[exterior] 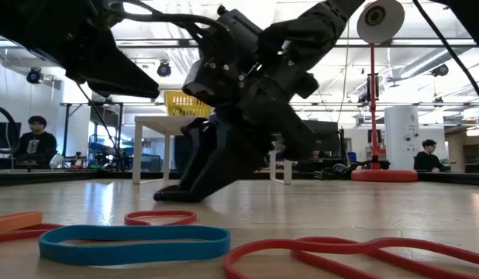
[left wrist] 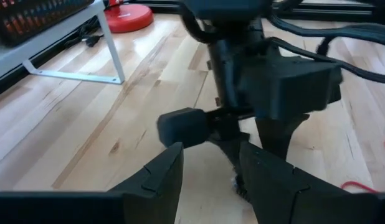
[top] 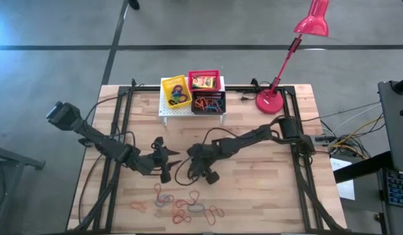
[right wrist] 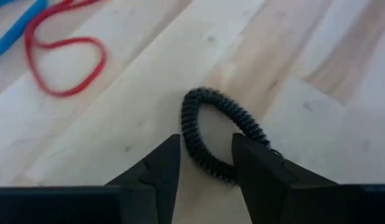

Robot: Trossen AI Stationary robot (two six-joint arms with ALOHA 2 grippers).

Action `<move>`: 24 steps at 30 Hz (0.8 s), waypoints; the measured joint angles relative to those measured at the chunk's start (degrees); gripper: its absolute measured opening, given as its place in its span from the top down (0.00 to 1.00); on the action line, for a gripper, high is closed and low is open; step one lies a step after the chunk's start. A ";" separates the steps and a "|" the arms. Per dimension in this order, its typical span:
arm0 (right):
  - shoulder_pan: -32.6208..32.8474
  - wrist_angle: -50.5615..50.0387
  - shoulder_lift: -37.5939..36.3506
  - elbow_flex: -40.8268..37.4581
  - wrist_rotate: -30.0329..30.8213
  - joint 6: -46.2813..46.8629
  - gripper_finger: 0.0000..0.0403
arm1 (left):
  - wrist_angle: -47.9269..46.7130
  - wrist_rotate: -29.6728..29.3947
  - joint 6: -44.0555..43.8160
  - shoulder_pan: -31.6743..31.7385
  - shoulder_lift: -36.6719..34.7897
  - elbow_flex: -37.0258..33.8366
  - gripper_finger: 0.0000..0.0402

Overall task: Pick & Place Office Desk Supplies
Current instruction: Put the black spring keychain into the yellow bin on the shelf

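A black coiled elastic loop [right wrist: 190,127] lies flat on the wooden table. My right gripper [right wrist: 205,158] [top: 203,171] points down at it, open, one finger on each side of the loop's near arc. In the low view its fingers [exterior: 181,191] reach the tabletop. My left gripper [left wrist: 208,171] [top: 164,158] hovers just left of it, open, facing the right gripper and holding nothing. Several loops in red, orange and blue [top: 183,205] lie scattered toward the table's near edge. A blue loop [exterior: 135,242] and red ones [exterior: 332,252] lie close to the low camera. My right gripper comes at the black loop from above, fingers astride its near arc [right wrist: 208,163], which lies on the table. The loop runs in behind one fingertip [right wrist: 258,158]. I cannot tell whether the fingers touch it.
At the far edge a white shelf [top: 167,112] carries a yellow basket [top: 175,91] with loops, a red basket [top: 203,81] with yellow-green crayon boxes and a black basket [top: 208,102]. A red desk lamp [top: 270,99] stands at the far right. Bare wood lies between shelf and grippers.
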 joint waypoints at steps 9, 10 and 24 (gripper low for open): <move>0.84 -10.47 -1.20 0.42 8.26 -0.12 0.92 | -0.01 0.04 -0.06 0.10 0.02 0.02 0.59; 0.90 -11.73 -1.73 0.36 8.77 1.05 0.95 | -0.01 0.05 -0.08 0.10 0.04 0.00 0.59; 6.36 -1.70 -17.11 -13.53 16.80 16.10 0.97 | 0.28 2.59 -2.57 0.10 0.04 0.02 0.59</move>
